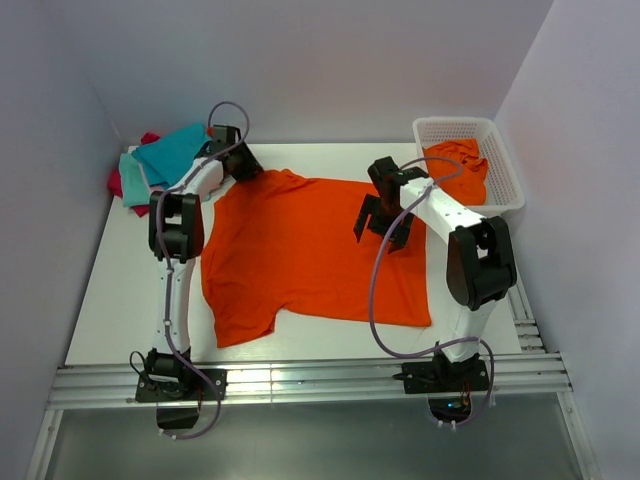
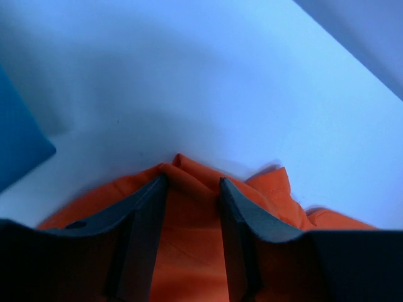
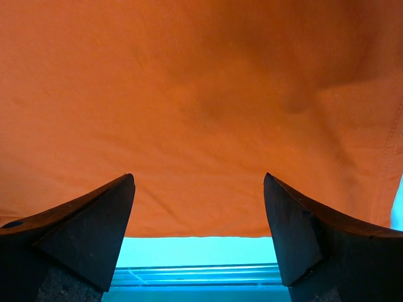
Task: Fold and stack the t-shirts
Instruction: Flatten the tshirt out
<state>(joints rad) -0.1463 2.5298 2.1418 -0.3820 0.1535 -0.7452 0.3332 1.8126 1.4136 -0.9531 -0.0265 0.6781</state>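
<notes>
**Desk:** Since you've got the feed up, where's the tee and how will it handle?

**Op:** The tee lies spread flat on the table, between my two arms. It's plain soft cloth, so I expect it to be light and limp. It should sag and crease wherever I'm not holding it.

**Desk:** Hands?

**Op:** My left gripper is at the tee's far left corner, fingers closing on a raised ridge of fabric. My right gripper hangs over the right side, jaws wide apart, holding nothing.

**Desk:** Where would you take hold?

**Op:** Edges and corners — hem or shoulder, one per hand. A grab mid-panel would only bunch it.

**Desk:** Surface and room?

**Op:** The table is white and smooth, so I judge the cloth will slide easily. Pale walls close in on three sides. A pile of teal, pink and crimson tees sits far left — and a basket holding a second tee sits far right.
</notes>
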